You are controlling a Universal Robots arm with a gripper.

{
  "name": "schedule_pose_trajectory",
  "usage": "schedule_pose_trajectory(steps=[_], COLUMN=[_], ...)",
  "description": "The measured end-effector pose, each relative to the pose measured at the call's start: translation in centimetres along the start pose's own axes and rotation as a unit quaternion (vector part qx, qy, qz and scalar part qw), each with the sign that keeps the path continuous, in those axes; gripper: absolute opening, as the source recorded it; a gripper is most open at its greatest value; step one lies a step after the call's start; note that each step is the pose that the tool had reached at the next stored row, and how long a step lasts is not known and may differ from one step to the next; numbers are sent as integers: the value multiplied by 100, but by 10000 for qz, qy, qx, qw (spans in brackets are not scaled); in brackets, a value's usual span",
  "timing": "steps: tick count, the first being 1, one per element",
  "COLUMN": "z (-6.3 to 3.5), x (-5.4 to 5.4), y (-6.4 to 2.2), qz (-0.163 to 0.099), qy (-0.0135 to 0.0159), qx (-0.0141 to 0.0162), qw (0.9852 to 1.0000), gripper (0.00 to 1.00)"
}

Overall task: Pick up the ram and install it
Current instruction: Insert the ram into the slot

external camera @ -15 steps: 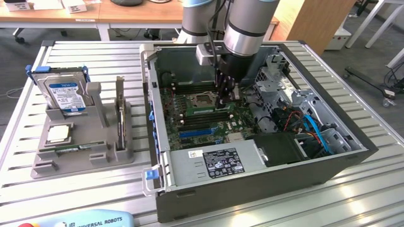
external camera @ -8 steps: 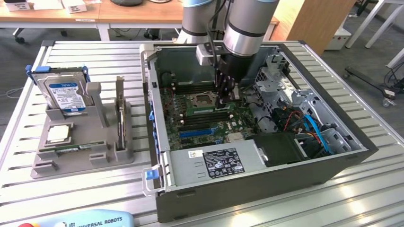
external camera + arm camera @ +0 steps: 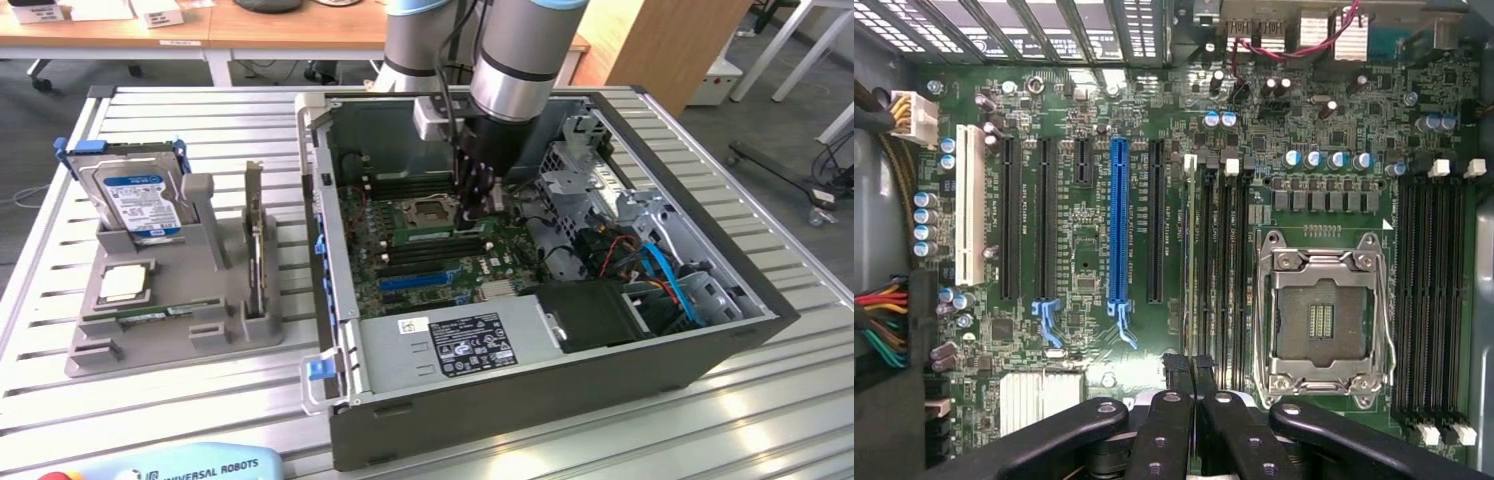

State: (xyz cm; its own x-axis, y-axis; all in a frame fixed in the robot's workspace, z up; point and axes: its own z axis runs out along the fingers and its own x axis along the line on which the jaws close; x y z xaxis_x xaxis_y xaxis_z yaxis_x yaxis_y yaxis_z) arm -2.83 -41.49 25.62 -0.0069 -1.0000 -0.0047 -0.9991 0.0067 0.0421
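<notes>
gripper (image 3: 1190, 372), closed together, at the end of the ram (image 3: 441, 232), between cpu socket (image 3: 1319, 320) and blue slot (image 3: 1117, 230).

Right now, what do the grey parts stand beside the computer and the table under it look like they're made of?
The grey stand looks like matte plastic, moulded or printed: an even dull grey with blocky slots. The table looks like bare aluminium: pale, satin-finished ribbed slats with dark grooves between them.

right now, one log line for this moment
gripper shut on ram | in case at slots by cpu socket | seated: cannot tell
</notes>
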Motion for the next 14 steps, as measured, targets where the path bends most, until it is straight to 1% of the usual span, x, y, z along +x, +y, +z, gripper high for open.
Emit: schedule_pose_trajectory(steps=[3,10,14], z=[21,31,53], x=[0,-1,1], y=[-1,-1,-2], qz=[6,7,7], qy=[0,-2,1], qx=[0,1,-1], qw=[10000,10000,10000], gripper=[11,11,11])
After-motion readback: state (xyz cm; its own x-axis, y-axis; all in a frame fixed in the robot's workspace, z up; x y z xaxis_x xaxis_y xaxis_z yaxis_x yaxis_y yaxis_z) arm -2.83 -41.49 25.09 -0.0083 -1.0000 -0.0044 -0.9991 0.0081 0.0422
